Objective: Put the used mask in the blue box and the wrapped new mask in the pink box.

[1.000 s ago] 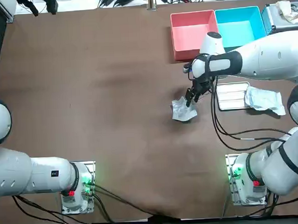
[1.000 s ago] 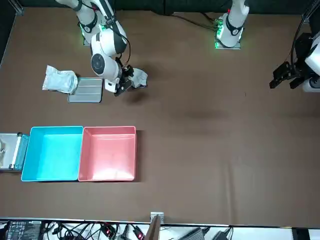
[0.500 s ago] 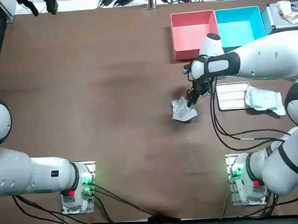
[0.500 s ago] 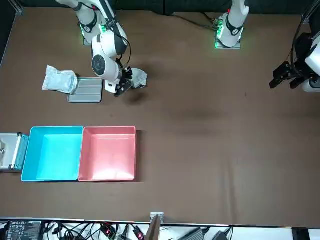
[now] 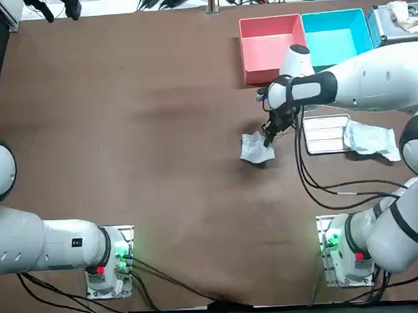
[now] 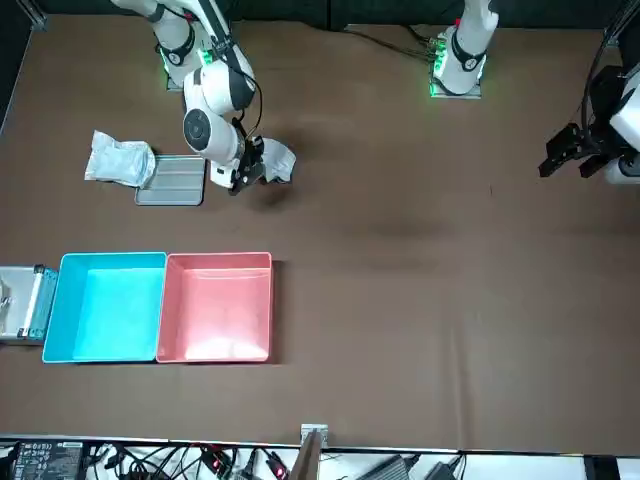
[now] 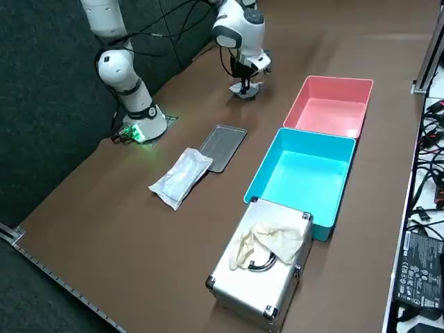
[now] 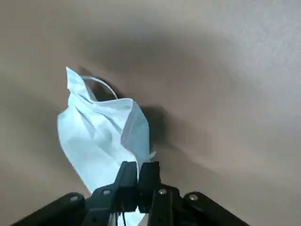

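right arm (image 5: 363, 78): glossy white shells, dark-grey joint bands | pincer (image 8: 138, 170) at its tip: black, screw-headed | base (image 5: 341, 262): green, red lights | cables (image 5: 304, 167): black

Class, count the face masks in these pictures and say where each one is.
2. The used mask is pinched in the right claw, near the pink box; the wrapped new mask lies beside the metal tray. What lies on the silver case is unclear.

A flat metal tray (image 7: 223, 146) lies on the brown table (image 5: 158, 131). A silver case (image 7: 236, 290) stands at the table's far right corner, with a crumpled pale cloth (image 7: 269, 241) on its lid.
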Controlling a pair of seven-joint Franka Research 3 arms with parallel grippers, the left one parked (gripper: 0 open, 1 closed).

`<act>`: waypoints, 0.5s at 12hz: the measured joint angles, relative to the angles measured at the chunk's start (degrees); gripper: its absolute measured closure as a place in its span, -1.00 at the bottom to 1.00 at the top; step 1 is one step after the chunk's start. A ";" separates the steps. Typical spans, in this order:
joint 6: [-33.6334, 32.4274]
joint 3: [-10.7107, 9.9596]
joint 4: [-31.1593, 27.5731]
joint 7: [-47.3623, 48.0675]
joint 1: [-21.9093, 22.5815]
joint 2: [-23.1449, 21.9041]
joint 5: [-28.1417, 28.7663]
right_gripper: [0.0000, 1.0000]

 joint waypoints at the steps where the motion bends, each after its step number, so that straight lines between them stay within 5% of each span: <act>1: 0.00 -0.10 0.21 0.09 0.00 -0.09 0.01 0.96; 6: -0.47 -0.43 0.59 1.41 -0.03 -1.98 0.08 0.96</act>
